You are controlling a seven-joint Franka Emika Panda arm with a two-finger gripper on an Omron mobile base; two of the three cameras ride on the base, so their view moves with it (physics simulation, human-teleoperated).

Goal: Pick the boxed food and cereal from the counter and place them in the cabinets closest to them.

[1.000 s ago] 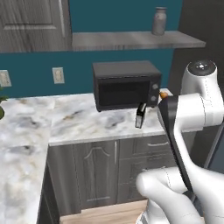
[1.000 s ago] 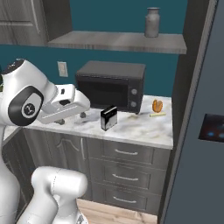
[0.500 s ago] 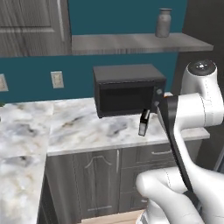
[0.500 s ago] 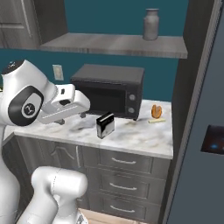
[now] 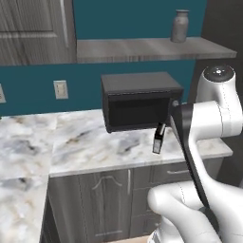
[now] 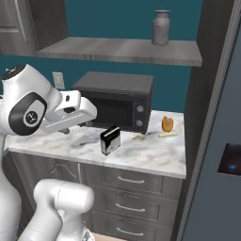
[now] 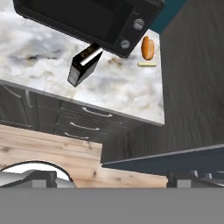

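The jaws stand wide apart with nothing between them; in the hand view the gripper [image 7: 113, 177] shows its two dark tips far apart at the bottom, over wooden floor and well short of the counter

The boxed food [image 6: 110, 140], a small black box with a white front face, stands upright on the counter [image 6: 155, 153] just in front of the microwave [image 6: 115, 100], near its right end, and apart from the gripper. From the left base view the box [image 5: 159, 138] peeks out beside the arm's dark forearm, at the microwave's [image 5: 137, 98] lower right corner, on the marble counter [image 5: 85, 142]. In the hand view the box [image 7: 84, 65] appears tilted because the camera is rolled, set just below the microwave [image 7: 87, 17] and its two knobs

To the right of the box, near the dark side panel, an orange pastry [image 6: 166, 124] rests on the counter with a thin pale stick [image 6: 167, 134] beside it. Under the counter run grey drawers [image 6: 136, 181] with silver handles. Above the microwave a wood-grain shelf [image 6: 122, 50] carries a grey jar [image 6: 161, 28]. A cabinet [image 5: 28, 31] with a panelled door hangs at upper left in the left base view. A blue-grey fridge [image 6: 221, 155] stands at the far right
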